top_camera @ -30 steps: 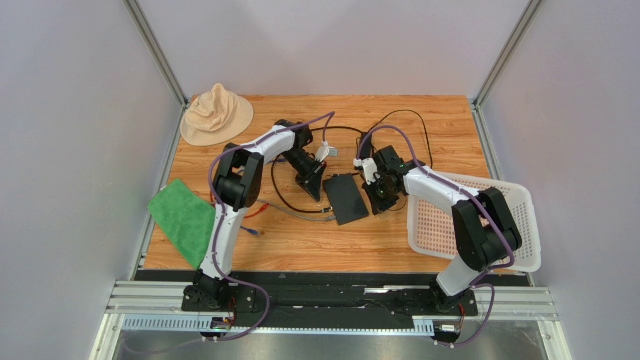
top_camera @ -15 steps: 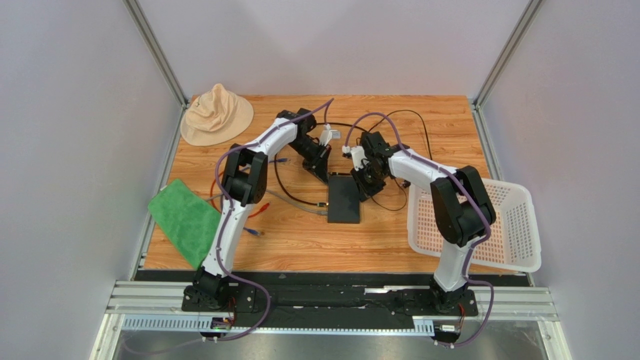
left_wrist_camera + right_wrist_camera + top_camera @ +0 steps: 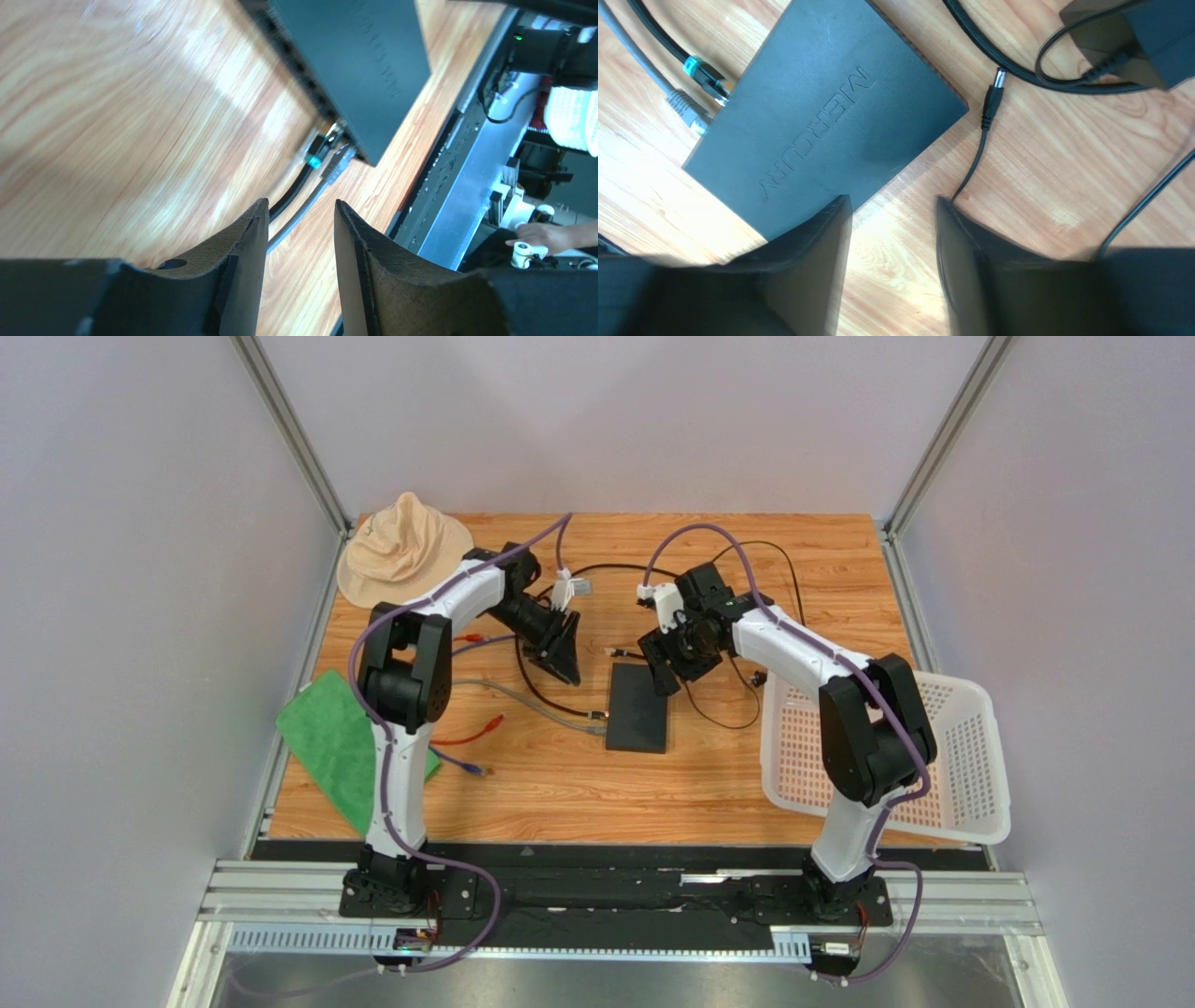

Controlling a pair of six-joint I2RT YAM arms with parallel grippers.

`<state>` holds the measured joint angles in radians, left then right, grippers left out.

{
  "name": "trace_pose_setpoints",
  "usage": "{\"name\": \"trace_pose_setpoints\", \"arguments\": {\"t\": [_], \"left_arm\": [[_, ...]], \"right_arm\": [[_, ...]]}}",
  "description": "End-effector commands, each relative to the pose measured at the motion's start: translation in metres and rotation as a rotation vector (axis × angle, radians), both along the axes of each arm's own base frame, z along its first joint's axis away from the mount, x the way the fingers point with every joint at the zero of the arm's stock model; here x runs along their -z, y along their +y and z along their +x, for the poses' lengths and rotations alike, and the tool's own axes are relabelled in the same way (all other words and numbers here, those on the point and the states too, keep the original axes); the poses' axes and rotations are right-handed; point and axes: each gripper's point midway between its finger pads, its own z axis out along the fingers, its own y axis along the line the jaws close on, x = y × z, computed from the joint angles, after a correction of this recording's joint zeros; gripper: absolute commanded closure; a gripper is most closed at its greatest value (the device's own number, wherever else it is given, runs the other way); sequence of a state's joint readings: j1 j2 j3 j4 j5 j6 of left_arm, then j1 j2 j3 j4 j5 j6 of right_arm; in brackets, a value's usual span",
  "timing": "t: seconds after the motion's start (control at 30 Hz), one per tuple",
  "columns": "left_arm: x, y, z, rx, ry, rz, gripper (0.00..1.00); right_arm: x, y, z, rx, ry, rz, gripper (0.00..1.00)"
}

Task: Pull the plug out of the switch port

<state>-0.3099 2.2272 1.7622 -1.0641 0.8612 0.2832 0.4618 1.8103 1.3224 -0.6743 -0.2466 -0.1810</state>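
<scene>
The switch (image 3: 638, 709) is a flat black box lying mid-table; it also shows as the switch (image 3: 822, 112) and the switch (image 3: 354, 59). A black network plug (image 3: 704, 71) with a teal band and a grey network plug (image 3: 687, 109) sit at sockets on its long edge. A barrel plug (image 3: 992, 87) on a thin black cord lies loose on the wood beside the switch's corner. My left gripper (image 3: 300, 206) hangs open and empty just left of the switch, above the two cables. My right gripper (image 3: 892, 203) is open and empty over the switch's far end.
A black power adapter (image 3: 1151, 31) lies right of the switch. A tan hat (image 3: 404, 546) sits far left, a green cloth (image 3: 334, 739) at the left edge, a white basket (image 3: 898, 756) on the right. Loose grey, red and blue cables (image 3: 484, 732) lie left of the switch.
Both grippers have opened and drawn back toward the far side of the table. The switch has turned from slanted to nearly straight and sits free of both.
</scene>
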Motion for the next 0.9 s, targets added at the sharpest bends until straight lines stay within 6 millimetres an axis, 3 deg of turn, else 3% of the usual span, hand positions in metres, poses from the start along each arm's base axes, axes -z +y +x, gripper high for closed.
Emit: {"name": "trace_pose_setpoints", "arguments": {"t": [0.0, 0.07, 0.13, 0.23, 0.27, 0.3, 0.57, 0.87], "left_arm": [[-0.012, -0.022, 0.001, 0.047, -0.024, -0.125, 0.51], [-0.004, -0.026, 0.003, 0.038, 0.004, -0.135, 0.51], [0.004, -0.028, 0.005, 0.041, 0.016, -0.136, 0.51], [0.010, -0.032, 0.007, 0.046, 0.028, -0.141, 0.52], [0.010, -0.033, 0.007, 0.047, 0.031, -0.145, 0.51], [0.011, -0.034, 0.006, 0.047, 0.039, -0.151, 0.51], [0.023, -0.053, -0.010, 0.083, 0.111, -0.174, 0.52], [0.034, -0.048, -0.030, 0.123, 0.186, -0.149, 0.55]], "right_arm": [[-0.022, 0.018, 0.002, -0.012, -0.036, 0.074, 0.28], [-0.019, 0.023, 0.000, -0.020, -0.022, 0.080, 0.31], [-0.017, 0.031, -0.006, -0.037, 0.008, 0.110, 0.40], [-0.014, 0.038, -0.009, -0.045, 0.026, 0.133, 0.77], [-0.010, 0.041, -0.011, -0.054, 0.037, 0.138, 0.94], [-0.008, 0.042, -0.013, -0.058, 0.042, 0.138, 0.98], [0.026, 0.041, -0.019, -0.029, 0.124, 0.102, 1.00], [0.037, 0.038, -0.018, -0.025, 0.130, 0.070, 1.00]]}}
